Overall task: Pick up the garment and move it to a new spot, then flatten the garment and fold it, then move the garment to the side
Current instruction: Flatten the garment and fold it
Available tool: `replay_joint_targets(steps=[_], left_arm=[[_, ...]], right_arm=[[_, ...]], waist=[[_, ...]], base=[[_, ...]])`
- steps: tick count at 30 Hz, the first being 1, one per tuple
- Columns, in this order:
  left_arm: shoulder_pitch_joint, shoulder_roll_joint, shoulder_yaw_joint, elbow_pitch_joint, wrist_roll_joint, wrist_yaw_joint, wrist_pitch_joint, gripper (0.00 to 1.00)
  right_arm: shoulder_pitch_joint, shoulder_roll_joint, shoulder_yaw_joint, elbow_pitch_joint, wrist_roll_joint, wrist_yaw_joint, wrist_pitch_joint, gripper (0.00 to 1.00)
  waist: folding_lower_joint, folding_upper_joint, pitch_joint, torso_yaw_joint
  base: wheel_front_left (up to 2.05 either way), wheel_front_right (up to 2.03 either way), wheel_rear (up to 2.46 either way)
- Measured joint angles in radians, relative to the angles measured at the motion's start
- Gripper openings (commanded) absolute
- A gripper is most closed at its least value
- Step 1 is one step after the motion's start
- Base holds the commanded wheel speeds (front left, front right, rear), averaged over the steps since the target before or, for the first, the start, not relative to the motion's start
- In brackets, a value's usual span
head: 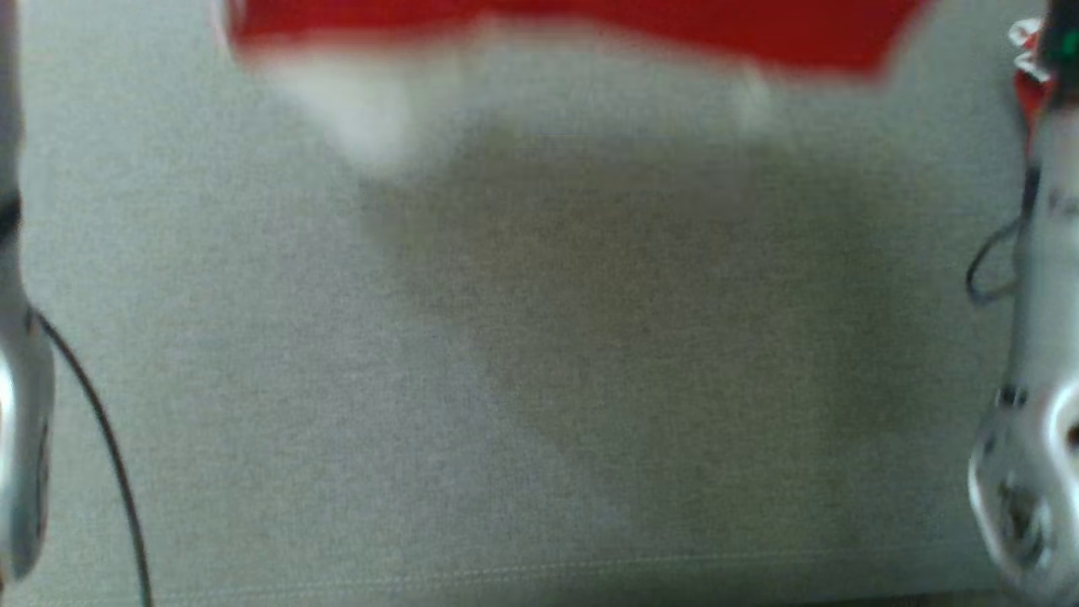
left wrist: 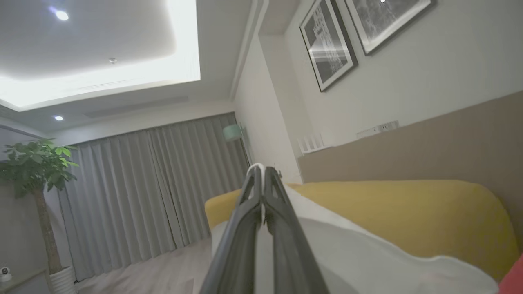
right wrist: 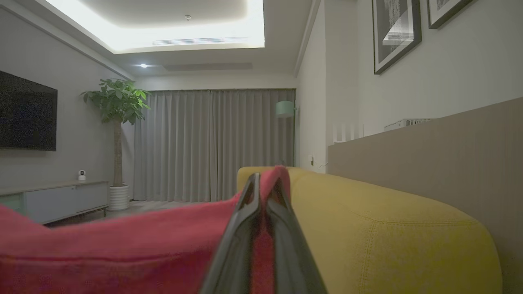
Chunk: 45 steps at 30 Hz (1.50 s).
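Note:
The garment [head: 573,25] is red with a white part and hangs blurred along the top of the head view, raised over the grey seat cushion [head: 539,379]. My left gripper [left wrist: 261,171] is shut on a white fold of the garment [left wrist: 367,257]. Red cloth of the garment [right wrist: 122,245] is pinched in my shut right gripper [right wrist: 263,181] and drapes away to the left. My pale forearms stand at the head view's edges, left [head: 21,379] and right [head: 1037,337], with a scrap of red and white cloth [head: 1024,67] near the right one's top.
A yellow sofa back [right wrist: 388,237] runs behind the garment, below a beige wall panel [right wrist: 449,143]. Farther off stand grey curtains [right wrist: 212,143], a potted tree [right wrist: 116,122] and a low cabinet [right wrist: 57,200] under a dark screen. A black cable [head: 110,455] trails from my left arm.

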Motion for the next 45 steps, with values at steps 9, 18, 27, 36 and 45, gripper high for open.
replay_joint_targets(steps=[9,18,27,36,45], left_arm=[[-0.118,-0.148,-0.012,0.229,-0.021,0.015,-0.218,0.00],[0.216,-0.170,-0.017,0.249,-0.111,-0.010,-0.304,0.00],[0.485,-0.133,0.036,0.035,-0.155,-0.012,-0.313,0.00],[0.921,-0.124,0.101,-0.248,-0.174,0.012,-0.313,0.00],[1.288,-0.144,0.105,-0.397,-0.206,0.052,-0.313,0.00]], right_arm=[[-0.238,0.008,-0.091,0.438,-0.194,0.000,-0.152,0.00],[-0.153,0.013,-0.177,0.677,-0.230,0.000,-0.185,0.00],[-0.074,0.016,-0.198,0.610,-0.170,0.000,-0.185,0.00],[0.144,0.024,-0.102,0.512,-0.019,0.000,-0.185,0.00],[0.507,0.036,-0.062,0.318,0.113,0.000,-0.185,0.00]], waist=[[-0.0002,0.0000,0.088,0.049],[0.0000,-0.0001,0.214,0.110],[-0.0004,0.0000,0.232,0.091],[-0.0004,0.0000,0.116,0.072],[-0.0005,0.0000,-0.044,0.087]], base=[[0.00,0.00,0.00],[0.00,0.00,0.00],[0.00,0.00,0.00],[0.00,0.00,0.00],[0.00,0.00,0.00]])
